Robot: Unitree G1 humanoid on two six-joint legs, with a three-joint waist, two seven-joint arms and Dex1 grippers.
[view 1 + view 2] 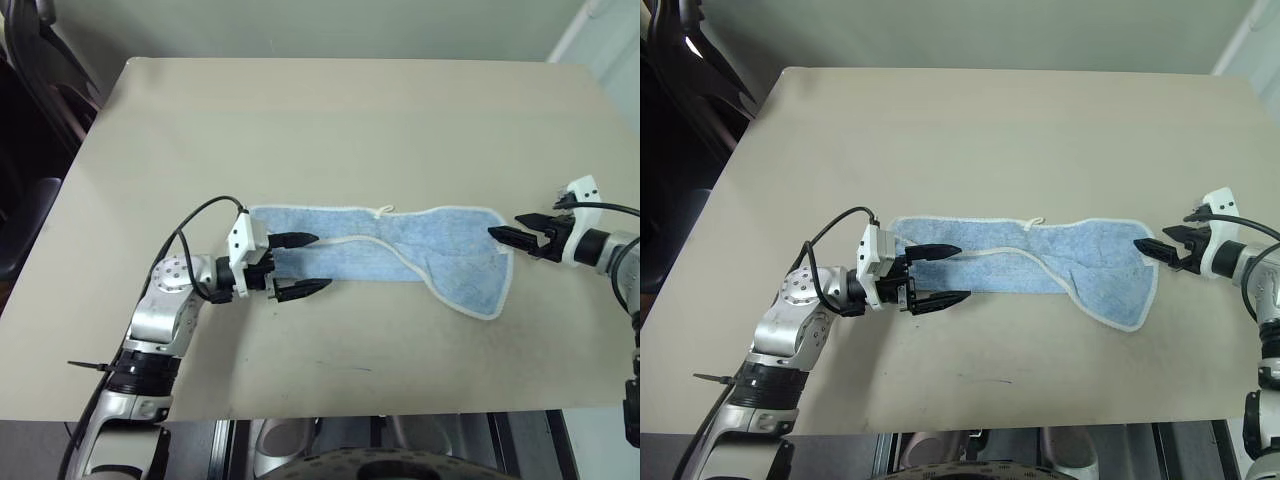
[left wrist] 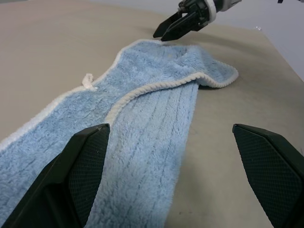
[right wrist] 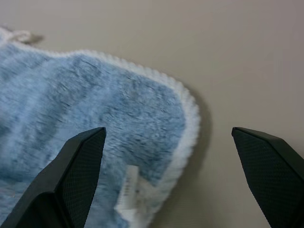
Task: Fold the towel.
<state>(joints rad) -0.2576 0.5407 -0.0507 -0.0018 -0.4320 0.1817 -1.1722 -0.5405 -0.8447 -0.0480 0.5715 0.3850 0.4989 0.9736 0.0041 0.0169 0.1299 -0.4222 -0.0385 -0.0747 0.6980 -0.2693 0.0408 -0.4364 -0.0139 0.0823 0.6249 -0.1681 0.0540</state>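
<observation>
So the left gripper (image 1: pixel 300 265) was at the towel's left end with its two black fingers spread wide apart, nothing clamped between them, one finger over the blue cloth and the other off the near edge over bare table. From its wrist cam you could see the fluffy strip running away between the fingers, with a white corded edge curving across it where one layer lay over another. The right gripper (image 1: pixel 510 237) was at the opposite end, fingers also parted and empty, tips just at the towel's right corner, and whether they actually touched it I couldn't tell. Its wrist cam showed that rounded corner with the white edging and a small white tag (image 3: pixel 127 191) sewn near the rim. The towel (image 1: pixel 400 250) itself lay flat across the middle of the beige table (image 1: pixel 320 130), a long narrow band stretched left to right, partly doubled lengthwise, with the right end flaring out wider toward the robot. A little white loop (image 1: pixel 381 210) stuck out from the far edge about halfway along
</observation>
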